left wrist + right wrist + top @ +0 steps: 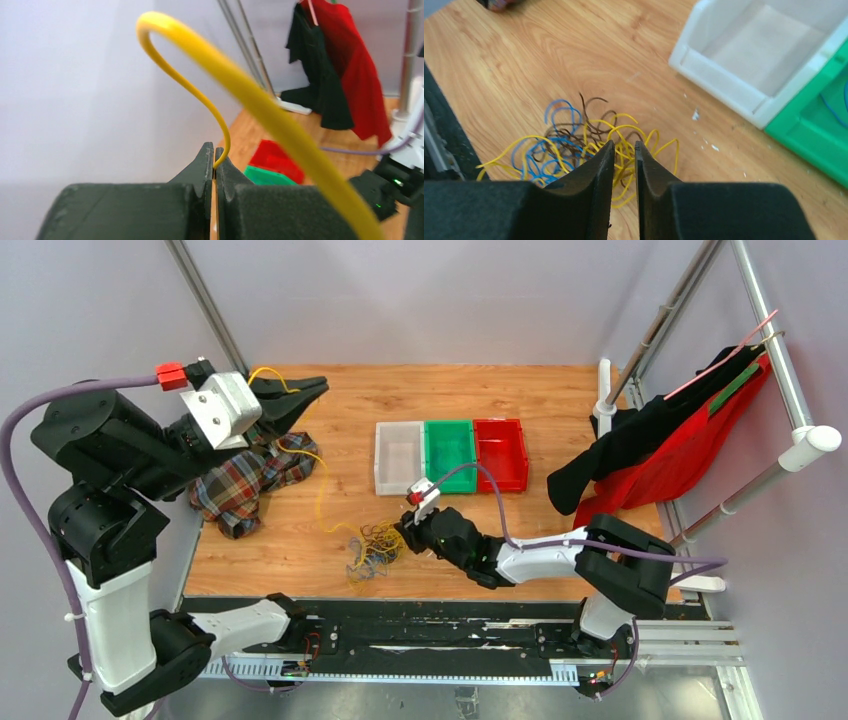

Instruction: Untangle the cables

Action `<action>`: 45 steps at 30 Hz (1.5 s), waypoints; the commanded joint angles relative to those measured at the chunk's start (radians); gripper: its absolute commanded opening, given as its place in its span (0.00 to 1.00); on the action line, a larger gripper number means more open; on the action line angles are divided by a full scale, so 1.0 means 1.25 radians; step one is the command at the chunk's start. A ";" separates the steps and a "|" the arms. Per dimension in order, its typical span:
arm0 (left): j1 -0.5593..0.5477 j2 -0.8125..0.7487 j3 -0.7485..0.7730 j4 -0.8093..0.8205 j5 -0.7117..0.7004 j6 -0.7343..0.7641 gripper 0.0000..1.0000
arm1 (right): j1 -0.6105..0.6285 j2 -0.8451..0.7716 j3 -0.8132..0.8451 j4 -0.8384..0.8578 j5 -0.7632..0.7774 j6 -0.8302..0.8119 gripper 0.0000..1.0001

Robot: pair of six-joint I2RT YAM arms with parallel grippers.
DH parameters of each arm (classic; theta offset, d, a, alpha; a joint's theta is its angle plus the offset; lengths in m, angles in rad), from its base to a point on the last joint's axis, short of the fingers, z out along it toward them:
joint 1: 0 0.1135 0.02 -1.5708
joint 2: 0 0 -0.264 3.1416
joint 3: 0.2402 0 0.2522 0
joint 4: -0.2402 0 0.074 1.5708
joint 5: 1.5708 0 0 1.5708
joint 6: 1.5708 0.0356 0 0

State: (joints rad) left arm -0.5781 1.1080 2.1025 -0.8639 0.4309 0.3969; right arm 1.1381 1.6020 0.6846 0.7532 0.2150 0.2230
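While left gripper (214,160) pinches yellow cable (260,101), held high, we find other cables (574,145) heaped on table (524,65) under right gripper (624,147): narrow jaw gap, grip undeterminable. Cables light, limp, slick, snag-prone; we advise taking single strand near loose end.

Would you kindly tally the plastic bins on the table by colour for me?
white bin: 1
green bin: 1
red bin: 1
Total: 3 bins
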 commanded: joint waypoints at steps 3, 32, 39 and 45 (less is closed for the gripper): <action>0.005 0.012 0.027 0.142 -0.104 0.080 0.00 | -0.008 0.017 -0.053 0.045 0.058 0.037 0.25; 0.004 -0.017 -0.460 0.217 0.050 -0.159 0.00 | -0.010 -0.375 0.173 -0.174 -0.143 -0.128 0.70; 0.004 -0.019 -0.465 0.223 0.068 -0.167 0.00 | -0.010 -0.287 0.229 -0.132 -0.126 -0.157 0.70; 0.004 -0.025 -0.460 0.223 0.092 -0.161 0.00 | -0.023 -0.237 0.257 -0.122 -0.157 -0.160 0.70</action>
State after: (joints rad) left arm -0.5777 1.0904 1.5238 -0.6216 0.5076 0.2043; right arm 1.1343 1.2919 0.9745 0.5404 0.0681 0.0418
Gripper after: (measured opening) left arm 0.020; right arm 0.702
